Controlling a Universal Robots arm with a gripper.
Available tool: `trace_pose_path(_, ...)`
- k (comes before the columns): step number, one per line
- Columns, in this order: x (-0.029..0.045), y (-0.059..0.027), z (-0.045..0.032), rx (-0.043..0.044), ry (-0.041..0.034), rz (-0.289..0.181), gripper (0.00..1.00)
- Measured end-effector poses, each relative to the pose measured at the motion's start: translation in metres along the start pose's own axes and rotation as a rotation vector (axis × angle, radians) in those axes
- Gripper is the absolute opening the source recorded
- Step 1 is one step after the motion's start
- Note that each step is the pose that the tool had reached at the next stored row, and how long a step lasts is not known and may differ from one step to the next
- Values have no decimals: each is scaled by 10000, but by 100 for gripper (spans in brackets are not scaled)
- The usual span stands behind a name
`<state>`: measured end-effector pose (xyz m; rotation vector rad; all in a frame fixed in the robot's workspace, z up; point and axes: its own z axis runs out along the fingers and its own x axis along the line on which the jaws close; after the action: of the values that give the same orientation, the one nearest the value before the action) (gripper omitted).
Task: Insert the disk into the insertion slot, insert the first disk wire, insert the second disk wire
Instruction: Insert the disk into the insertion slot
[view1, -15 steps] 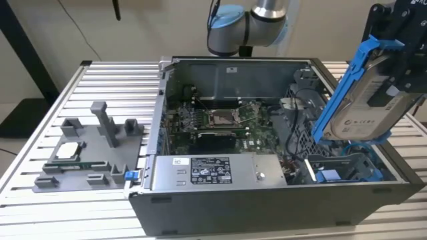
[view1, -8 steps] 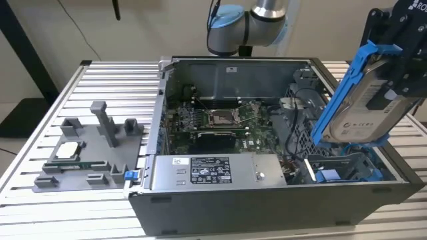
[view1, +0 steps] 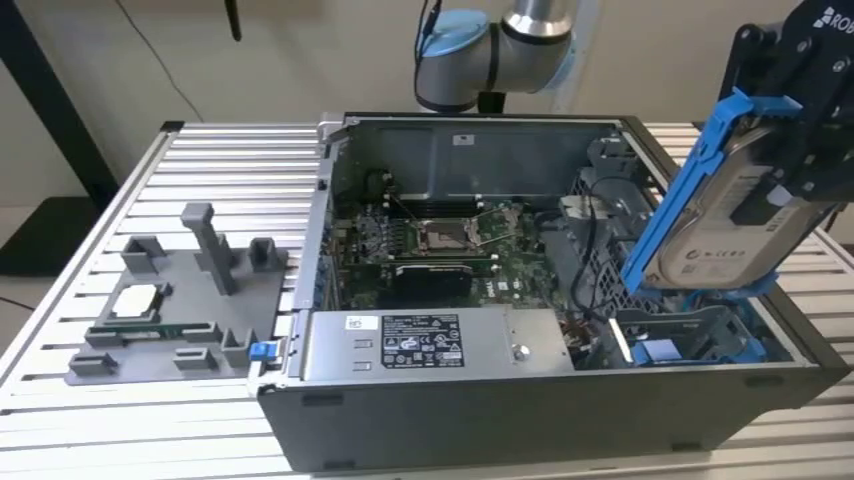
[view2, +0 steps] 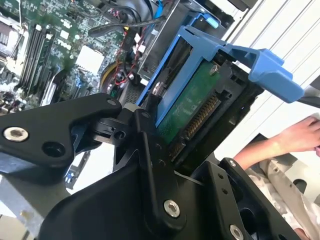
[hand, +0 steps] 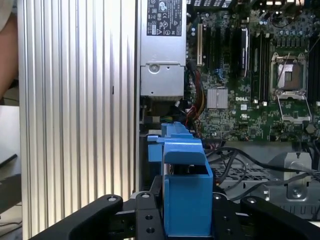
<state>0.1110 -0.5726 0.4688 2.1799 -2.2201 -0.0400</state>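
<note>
**A:** Which step is in hand?

**B:** The first, I'd say. The claw (view1: 787, 185) is pinching the disk (view1: 721, 220) by its blue frame. The disk hangs tilted over the corner of the case (view1: 534, 420) on the exterior view's right, clear of the metal.

**A:** And the slot?

**B:** The slot (view1: 687, 335) sits just beneath the disk's lower end, in that same near corner, with blue fittings showing inside. Nothing is seated in it yet.

**A:** Is the grip sound?

**B:** It looks so. In the first wrist view the black fingers (hand: 147, 220) press against both sides of the blue frame.

**A:** Any wire in?

**B:** Neither, by my reading. In the second wrist view the disk's connector edge is bare, and the cables (view1: 587, 255) lie loose inside the case.

**A:** What does seating the disk call for?

**B:** As I judge it, the tilt has to come out so the frame meets the slot's mouth square. After that it needs a straight push along the bay. The loose cables lie near the slot and could snag, so the path wants to stay clear of them.

**A:** Anything else about?

**B:** A person's hand (view2: 295, 137) shows beyond the edge of the counter (view1: 200, 160), apart from the claw.
</note>
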Motion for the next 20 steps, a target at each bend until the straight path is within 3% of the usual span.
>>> trace_pose_path(20, 0, -5, 69, 0, -1, -1, 0)
